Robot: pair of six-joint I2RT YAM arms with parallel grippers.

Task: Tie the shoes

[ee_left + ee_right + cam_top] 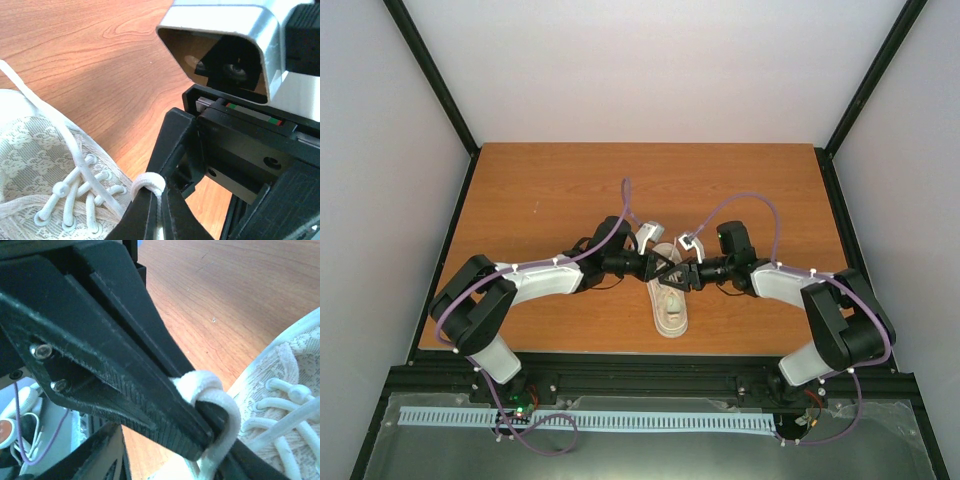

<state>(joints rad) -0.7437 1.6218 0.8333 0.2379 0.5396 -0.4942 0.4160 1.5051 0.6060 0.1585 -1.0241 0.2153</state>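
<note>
Left pincer (151, 201) clamped shut on a white lace loop (148, 183) beside the sneaker (35, 150) on the counter (550, 190). Right pincer (682, 272) close alongside; partly open, a white lace loop at its jaws.

Wooden table (540, 200), enclosed by white walls (650, 70) and black frame posts (430, 60). One cream sneaker (672, 314) lies at centre, lengthwise from near to far. The left gripper (655, 266) and right gripper (686, 272) meet tip to tip over its middle; the left is shut, the right partly open. A purple cable (625, 200) loops above each arm. A pale slotted strip (580, 420) runs along the near edge.
</note>
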